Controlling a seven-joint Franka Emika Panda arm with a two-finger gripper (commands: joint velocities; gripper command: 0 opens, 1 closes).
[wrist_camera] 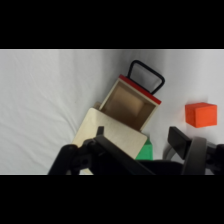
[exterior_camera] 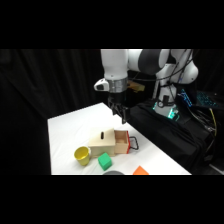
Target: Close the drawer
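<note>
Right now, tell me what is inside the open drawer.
The drawer looks empty: the wrist view shows only its bare brown floor and walls. The part still inside the wooden box is covered, so it cannot be checked.

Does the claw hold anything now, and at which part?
Nothing is held. The claw hangs open above the drawer, touching neither it nor its handle.

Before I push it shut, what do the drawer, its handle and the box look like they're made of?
The drawer looks like pale unfinished wood: matte walls, thin board edges, with a red front strip. Its handle looks like a bent wire loop, black and thin, possibly coated metal. The box seems the same light wood, smooth and matte. The gripper hangs above them.
</note>
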